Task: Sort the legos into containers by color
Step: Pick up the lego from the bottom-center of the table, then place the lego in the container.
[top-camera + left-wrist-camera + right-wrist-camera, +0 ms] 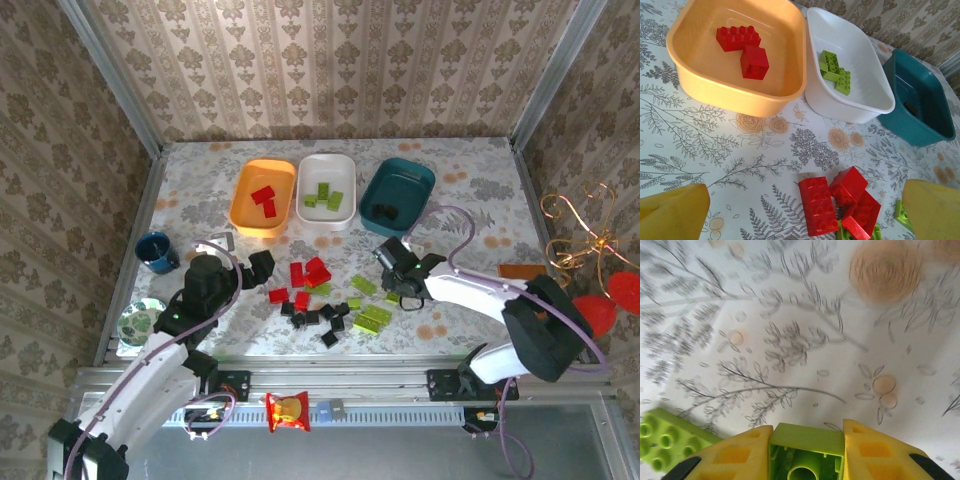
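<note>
Fingers (735, 457) of the right gripper (806, 454) are clamped on a lime green brick (807, 439), low over the table (790, 315). Left gripper (257, 268) hangs with its fingers (672, 212) wide apart, near the loose red bricks (837, 202). Orange tray (705, 80) holds red ones, white tray (865, 97) green, teal tray (415, 180) black. Mixed pile (330, 310) lies mid-table.

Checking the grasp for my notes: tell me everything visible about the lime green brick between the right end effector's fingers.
The lime green brick is glossy plastic, seen from its hollow underside with a round tube inside. It sits between the right end effector's two yellow fingers, touching both. Whether it rests on the flowered table or is lifted cannot be told.
</note>
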`<state>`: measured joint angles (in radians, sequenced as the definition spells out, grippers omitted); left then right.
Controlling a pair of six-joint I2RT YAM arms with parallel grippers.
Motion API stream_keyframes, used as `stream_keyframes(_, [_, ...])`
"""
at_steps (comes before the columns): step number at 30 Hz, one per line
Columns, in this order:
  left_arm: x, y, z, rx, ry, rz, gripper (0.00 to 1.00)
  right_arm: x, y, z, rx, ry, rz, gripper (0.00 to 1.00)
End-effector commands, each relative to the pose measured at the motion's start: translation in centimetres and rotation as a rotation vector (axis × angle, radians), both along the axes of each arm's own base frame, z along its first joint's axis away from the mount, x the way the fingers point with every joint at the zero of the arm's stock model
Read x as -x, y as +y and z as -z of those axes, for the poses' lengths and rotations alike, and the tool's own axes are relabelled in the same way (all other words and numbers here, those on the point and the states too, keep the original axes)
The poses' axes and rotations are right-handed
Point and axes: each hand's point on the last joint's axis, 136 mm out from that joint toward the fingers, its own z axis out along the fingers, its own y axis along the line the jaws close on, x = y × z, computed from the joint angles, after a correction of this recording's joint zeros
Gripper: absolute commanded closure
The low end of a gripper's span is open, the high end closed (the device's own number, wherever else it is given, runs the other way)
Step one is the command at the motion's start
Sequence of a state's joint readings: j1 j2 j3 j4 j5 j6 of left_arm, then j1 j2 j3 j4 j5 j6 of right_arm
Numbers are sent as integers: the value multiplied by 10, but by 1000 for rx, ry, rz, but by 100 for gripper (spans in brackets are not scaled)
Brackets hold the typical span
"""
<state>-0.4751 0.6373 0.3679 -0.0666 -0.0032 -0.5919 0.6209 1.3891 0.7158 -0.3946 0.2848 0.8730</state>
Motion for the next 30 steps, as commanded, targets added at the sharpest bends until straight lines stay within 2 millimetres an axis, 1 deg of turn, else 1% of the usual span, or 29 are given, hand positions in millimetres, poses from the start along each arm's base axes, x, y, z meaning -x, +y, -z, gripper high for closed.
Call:
stream_keyframes(1, [2,0,4,21,12,0,0,-27,5,-53,12,-173,-93,72])
stream_keyframes(3, [1,0,5,24,12,-1,0,-42,18,-84,0,-251,-169,72])
stream_keyframes(5, [1,0,5,30,13,-1,0,-57,36,-107,-36,-303,-240,72])
stream_keyframes(7, [2,-1,7,36,17,-1,0,-74,59,-123,-68,-336,-310,72])
stream_keyframes(9, [2,0,9,40,25,-2,0,-96,81,-129,-85,-347,-355,73])
stream_keyframes(12, [4,-1,12,38,38,6,0,-131,111,-131,-98,-359,-403,73])
stream_keyframes(14, [7,-2,14,38,55,13,0,-155,124,-130,-88,-363,-412,73])
stream_keyframes(18, [12,-5,21,43,94,32,0,-202,142,-124,-74,-368,-396,73])
stream_keyframes(21, [16,-5,25,44,116,37,0,-228,146,-117,-58,-350,-367,72])
stream_keyframes(22, [17,-5,26,44,121,38,0,-234,147,-115,-59,-344,-362,72])
stream_keyframes(23, [17,-5,27,44,125,40,0,-240,148,-111,-59,-335,-355,70])
stream_keyframes(24, [18,-5,28,42,130,40,0,-245,150,-112,-63,-334,-352,65])
stream_keyframes(25, [18,-5,28,41,132,41,0,-248,151,-111,-65,-331,-354,58])
stream_keyframes(26, [18,-5,29,40,135,41,0,-252,153,-113,-70,-332,-355,47])
stream_keyframes(27, [18,-5,29,41,136,42,0,-254,154,-115,-71,-332,-358,39])
stream_keyframes(29, [18,-6,30,38,139,44,0,-255,155,-124,-70,-344,-363,30])
stream_keyframes(30, [18,-7,30,39,140,47,0,-254,155,-132,-74,-356,-366,28])
